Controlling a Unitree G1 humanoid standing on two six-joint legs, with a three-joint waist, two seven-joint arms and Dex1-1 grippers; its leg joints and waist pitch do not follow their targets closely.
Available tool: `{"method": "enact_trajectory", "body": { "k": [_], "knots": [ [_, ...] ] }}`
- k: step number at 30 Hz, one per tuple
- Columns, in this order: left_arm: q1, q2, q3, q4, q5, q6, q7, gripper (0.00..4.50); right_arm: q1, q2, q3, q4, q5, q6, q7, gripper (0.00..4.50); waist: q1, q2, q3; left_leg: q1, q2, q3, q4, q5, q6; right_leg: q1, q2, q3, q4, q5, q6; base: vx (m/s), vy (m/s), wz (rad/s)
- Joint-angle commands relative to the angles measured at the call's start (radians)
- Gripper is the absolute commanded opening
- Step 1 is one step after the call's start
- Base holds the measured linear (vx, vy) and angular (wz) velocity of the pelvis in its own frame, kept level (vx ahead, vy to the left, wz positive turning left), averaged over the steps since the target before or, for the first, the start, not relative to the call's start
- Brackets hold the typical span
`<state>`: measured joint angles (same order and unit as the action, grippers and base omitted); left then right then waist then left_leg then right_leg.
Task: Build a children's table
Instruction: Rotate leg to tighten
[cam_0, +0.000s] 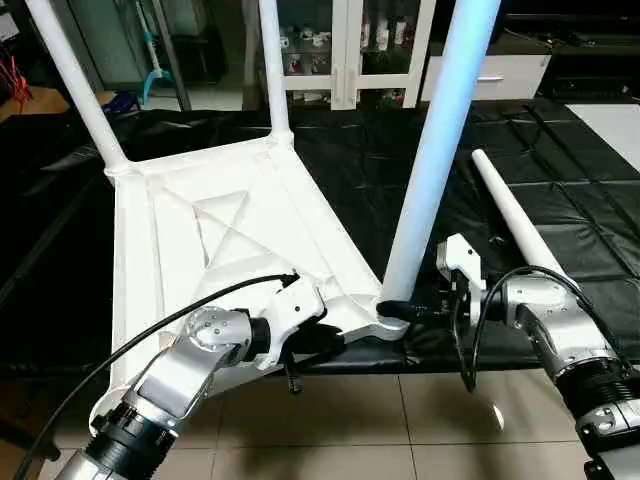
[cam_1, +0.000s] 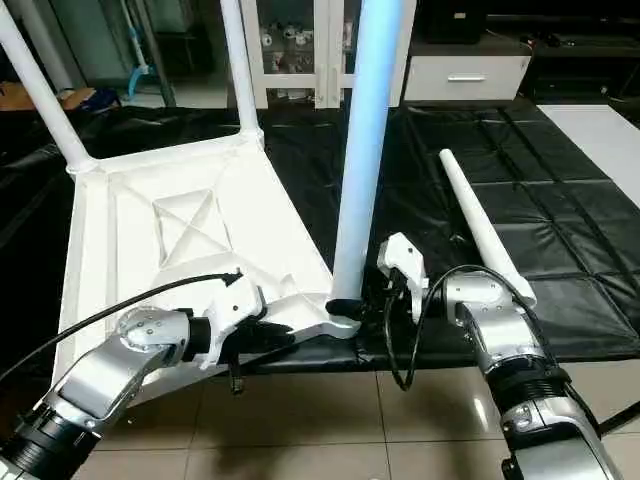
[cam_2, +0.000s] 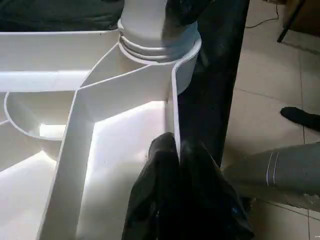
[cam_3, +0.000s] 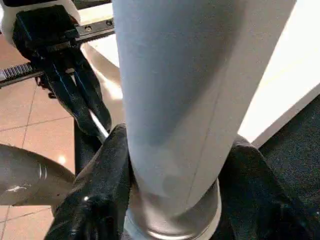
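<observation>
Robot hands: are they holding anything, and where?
Left gripper pinches the tabletop's edge rib near the corner. Right gripper clasps the upright leg just above its socket.

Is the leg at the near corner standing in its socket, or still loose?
Standing upright in the socket: the near leg rises from the tabletop corner, right gripper around its base. How firmly seated, cannot tell.

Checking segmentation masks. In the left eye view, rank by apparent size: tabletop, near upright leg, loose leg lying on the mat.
1. tabletop
2. near upright leg, though nearness to the camera inflates it
3. loose leg on the black mat
</observation>
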<state>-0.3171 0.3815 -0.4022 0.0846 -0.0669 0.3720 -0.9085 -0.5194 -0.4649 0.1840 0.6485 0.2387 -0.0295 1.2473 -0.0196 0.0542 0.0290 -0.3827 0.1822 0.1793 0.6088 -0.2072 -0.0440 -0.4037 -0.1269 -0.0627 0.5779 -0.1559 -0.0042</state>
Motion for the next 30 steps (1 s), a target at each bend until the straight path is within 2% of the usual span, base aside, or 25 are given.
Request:
{"method": "enact_trajectory", "body": {
  "k": [1, 3, 5, 6, 8, 9, 10, 11, 12, 13, 15, 18, 21, 25, 30],
  "knots": [
    [0.026, 0.039, -0.036, 0.02, 0.004, 0.017, -0.07, 0.0, -0.013, -0.032, -0.056, 0.047, -0.027, 0.018, -0.082, 2.24, 0.001, -0.009, -0.054, 0.009, 0.036, -0.007, -0.086, -0.261, 0.078, 0.044, -0.009, 0.017, -0.056, -0.245, -0.233, 0.0, 0.0, 0.0],
    [0.024, 0.036, -0.036, 0.024, 0.005, 0.016, -0.066, 0.0, -0.016, -0.022, -0.061, 0.053, -0.033, 0.012, -0.116, 2.05, 0.0, -0.01, -0.053, 0.008, 0.036, -0.007, -0.088, -0.271, 0.075, 0.043, -0.009, 0.017, -0.057, -0.261, -0.229, 0.0, 0.0, 0.0],
    [-0.015, -0.014, -0.021, 0.089, 0.026, 0.026, 0.007, 0.0, -0.041, 0.044, -0.089, 0.108, -0.066, 0.007, -0.332, 1.97, -0.006, -0.011, -0.049, 0.005, 0.034, -0.008, -0.091, -0.286, 0.058, 0.04, -0.008, 0.017, -0.06, -0.302, -0.217, 0.0, 0.0, 0.0],
    [-0.03, -0.031, -0.016, 0.111, 0.034, 0.032, 0.034, 0.0, -0.048, 0.062, -0.097, 0.123, -0.073, 0.012, -0.39, 1.95, -0.012, -0.009, -0.046, 0.006, 0.032, -0.011, -0.095, -0.324, 0.033, 0.038, -0.008, 0.014, -0.066, -0.37, -0.195, 0.0, 0.0, 0.0],
    [-0.038, -0.04, -0.013, 0.123, 0.038, 0.036, 0.049, 0.0, -0.052, 0.072, -0.102, 0.13, -0.075, 0.016, -0.421, 1.92, -0.015, -0.011, -0.05, 0.009, 0.031, -0.015, -0.093, -0.345, 0.011, 0.039, -0.011, 0.013, -0.067, -0.394, -0.18, -0.029, -0.002, -0.04],
    [-0.077, -0.082, 0.004, 0.178, 0.056, 0.051, 0.122, 0.0, -0.063, 0.11, -0.118, 0.143, -0.083, 0.045, -0.536, 1.91, -0.017, -0.013, -0.049, 0.011, 0.032, -0.014, -0.094, -0.367, 0.009, 0.034, -0.011, 0.014, -0.071, -0.4, -0.175, 0.0, 0.0, 0.0],
    [-0.103, -0.111, 0.017, 0.214, 0.067, 0.063, 0.174, 0.0, -0.071, 0.135, -0.129, 0.151, -0.088, 0.062, -0.612, 1.91, -0.027, -0.01, -0.044, 0.013, 0.028, -0.013, -0.095, -0.394, -0.003, 0.028, -0.009, 0.014, -0.077, -0.429, -0.168, 0.0, 0.0, 0.0],
    [-0.125, -0.137, 0.029, 0.243, 0.073, 0.077, 0.218, 0.0, -0.076, 0.158, -0.139, 0.157, -0.087, 0.078, -0.67, 1.91, -0.028, -0.009, -0.049, 0.016, 0.028, -0.015, -0.092, -0.392, -0.009, 0.03, -0.01, 0.014, -0.076, -0.426, -0.167, 0.0, 0.0, 0.0],
    [-0.146, -0.161, 0.042, 0.271, 0.077, 0.091, 0.26, 0.0, -0.081, 0.181, -0.147, 0.162, -0.088, 0.091, -0.726, 1.91, -0.032, -0.008, -0.05, 0.013, 0.027, -0.017, -0.093, -0.387, -0.011, 0.031, -0.01, 0.014, -0.074, -0.415, -0.166, 0.0, 0.0, 0.0],
    [-0.163, -0.187, 0.06, 0.295, 0.075, 0.1, 0.303, 0.0, -0.084, 0.2, -0.15, 0.166, -0.098, 0.09, -0.785, 1.9, -0.038, -0.011, -0.047, 0.005, 0.026, -0.018, -0.095, -0.393, -0.007, 0.033, -0.01, 0.01, -0.078, -0.424, -0.156, 0.0, 0.0, 0.0],
    [-0.203, -0.241, 0.097, 0.349, 0.073, 0.105, 0.396, 0.0, -0.09, 0.26, -0.167, 0.173, -0.106, 0.094, -0.923, 1.9, -0.042, -0.007, -0.05, 0.009, 0.024, -0.018, -0.092, -0.404, -0.008, 0.029, -0.012, 0.009, -0.082, -0.44, -0.15, 0.0, 0.0, 0.0],
    [-0.26, -0.306, 0.133, 0.436, 0.09, 0.072, 0.509, 0.0, -0.1, 0.374, -0.179, 0.178, -0.11, 0.065, -1.09, 1.89, -0.053, -0.009, -0.05, 0.007, 0.02, -0.018, -0.091, -0.404, -0.004, 0.025, -0.01, 0.006, -0.088, -0.453, -0.143, 0.0, 0.0, 0.0],
    [-0.277, -0.321, 0.133, 0.464, 0.098, 0.051, 0.522, 0.0, -0.108, 0.423, -0.163, 0.172, -0.12, 0.038, -1.111, 1.89, -0.058, -0.005, -0.052, 0.001, 0.022, -0.021, -0.093, -0.403, 0.009, 0.028, -0.01, 0.005, -0.086, -0.411, -0.148, 0.0, 0.0, 0.0],
    [-0.285, -0.327, 0.128, 0.483, 0.102, 0.04, 0.515, 0.0, -0.117, 0.463, -0.148, 0.154, -0.115, -0.002, -1.069, 1.89, -0.056, -0.007, -0.054, -0.003, 0.024, -0.019, -0.094, -0.377, 0.026, 0.035, -0.01, 0.006, -0.078, -0.348, -0.171, 0.0, 0.0, 0.0],
    [-0.255, -0.289, 0.113, 0.479, 0.105, 0.014, 0.473, 0.0, -0.114, 0.431, -0.168, 0.13, -0.098, -0.056, -0.989, 1.89, -0.05, -0.007, -0.056, -0.004, 0.026, -0.016, -0.091, -0.331, 0.048, 0.04, -0.013, 0.008, -0.072, -0.298, -0.194, 0.0, 0.0, 0.0]
  ]
}}
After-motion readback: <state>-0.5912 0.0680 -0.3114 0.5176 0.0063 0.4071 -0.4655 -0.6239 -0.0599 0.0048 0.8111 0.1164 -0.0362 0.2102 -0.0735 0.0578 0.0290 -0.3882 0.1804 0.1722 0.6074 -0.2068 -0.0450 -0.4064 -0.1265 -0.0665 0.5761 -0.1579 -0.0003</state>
